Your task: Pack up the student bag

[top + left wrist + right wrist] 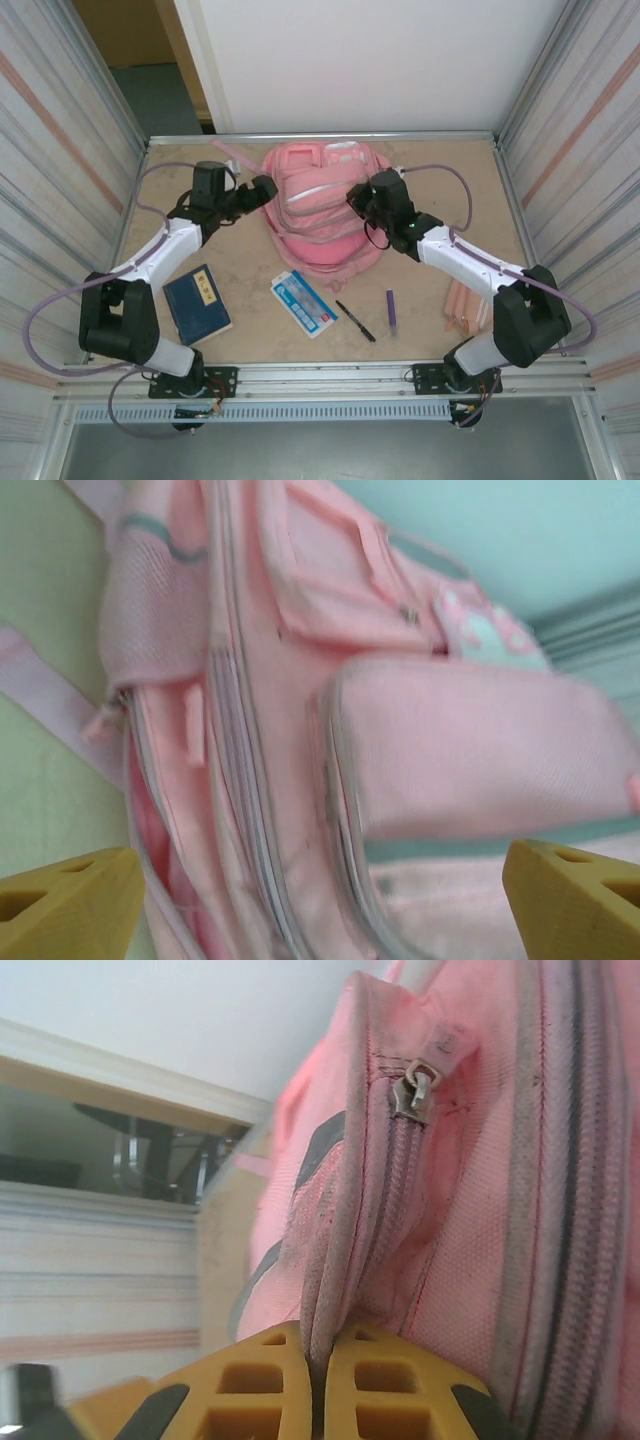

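Left gripper (262, 190) has its fingers spread wide, right at the left side of the student bag (318, 215), which lies mid-back on the table (250, 340). Right gripper (318, 1345) is pinched tight on the bag's zippered fabric edge.

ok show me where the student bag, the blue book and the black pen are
student bag (316, 222), top external view, on its front panel between the two arms
blue book (197, 303), top external view, middle of its cover
black pen (355, 320), top external view, mid-barrel
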Robot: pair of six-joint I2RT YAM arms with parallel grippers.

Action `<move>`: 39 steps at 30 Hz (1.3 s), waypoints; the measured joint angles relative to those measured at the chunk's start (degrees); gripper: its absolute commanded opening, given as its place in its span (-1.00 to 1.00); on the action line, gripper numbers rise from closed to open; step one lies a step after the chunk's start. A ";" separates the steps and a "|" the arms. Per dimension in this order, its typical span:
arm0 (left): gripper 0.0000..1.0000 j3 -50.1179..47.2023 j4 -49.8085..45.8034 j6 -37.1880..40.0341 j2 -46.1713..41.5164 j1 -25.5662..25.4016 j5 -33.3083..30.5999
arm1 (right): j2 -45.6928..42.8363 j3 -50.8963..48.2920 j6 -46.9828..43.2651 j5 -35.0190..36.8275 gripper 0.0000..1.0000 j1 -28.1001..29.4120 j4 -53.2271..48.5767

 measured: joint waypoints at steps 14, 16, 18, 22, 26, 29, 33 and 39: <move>0.97 -8.72 -31.76 -7.28 -23.71 5.95 -16.79 | 1.05 -6.32 -10.67 -7.28 -0.15 -2.69 -1.11; 0.97 -9.16 -39.41 -9.73 -26.64 7.93 -19.39 | 1.05 -6.03 -15.10 -8.41 -0.03 -1.62 -3.23; 0.97 -9.97 -45.97 -10.91 -28.63 9.90 -20.44 | 1.18 -4.92 -19.98 -9.31 0.05 0.96 -6.69; 0.95 -12.02 -53.66 -11.17 -29.00 15.80 -20.52 | 3.58 0.92 -28.04 -11.69 0.10 9.70 -12.63; 0.64 -16.72 -55.95 -11.50 -25.70 25.11 -20.02 | 10.10 8.44 -31.30 -16.68 0.12 18.62 -13.53; 0.23 -20.15 -55.56 -12.50 -21.46 26.99 -18.82 | 17.22 13.57 -31.39 -21.00 0.12 23.50 -12.52; -0.13 -22.53 -53.24 -12.39 -15.47 27.10 -14.91 | 27.28 20.57 -31.32 -26.27 0.12 27.43 -11.78; -0.14 -22.49 -50.05 -10.71 -12.13 21.44 -12.11 | 35.87 27.58 -30.97 -29.18 0.10 29.07 -11.82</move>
